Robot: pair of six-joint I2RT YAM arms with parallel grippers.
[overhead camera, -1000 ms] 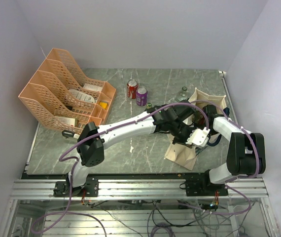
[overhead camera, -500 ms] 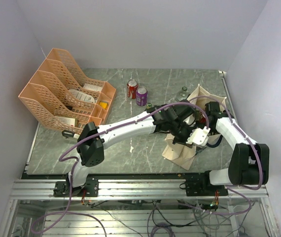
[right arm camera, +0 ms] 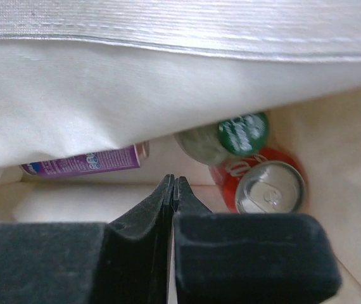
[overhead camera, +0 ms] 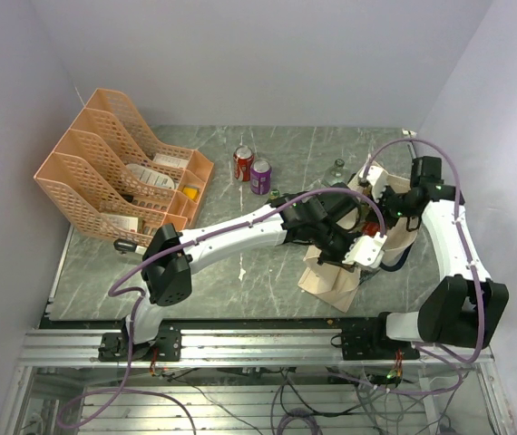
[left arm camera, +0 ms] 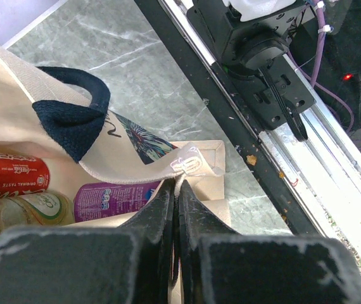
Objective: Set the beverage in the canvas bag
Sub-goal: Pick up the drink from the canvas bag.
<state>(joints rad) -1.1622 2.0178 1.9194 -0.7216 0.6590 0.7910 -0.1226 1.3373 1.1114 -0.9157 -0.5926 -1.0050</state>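
Observation:
The cream canvas bag [overhead camera: 333, 279] stands at the right of the table, its navy handle [left arm camera: 73, 120] flopped over the rim. My left gripper [left arm camera: 176, 185] is shut on the bag's rim [left arm camera: 190, 163] beside a small sewn label, holding the mouth apart. Inside lie beverages: a red can [right arm camera: 266, 183], a purple can [right arm camera: 85, 161] and a green-capped bottle [right arm camera: 231, 136]. Above the bag's mouth my right gripper [right arm camera: 173, 183] hangs pointing down, shut with nothing between its fingers; in the top view the right gripper [overhead camera: 388, 207] is over the bag's far side.
A red can [overhead camera: 243, 163], a purple can [overhead camera: 260, 176] and a clear bottle [overhead camera: 335, 170] stand on the table to the left of the bag. Orange file trays [overhead camera: 118, 177] fill the back left. The metal rail [left arm camera: 332, 158] runs close to the bag's near side.
My right arm has risen from low in the bag's far part to above its mouth, and its gripper has shut. The left gripper has kept its hold on the rim.

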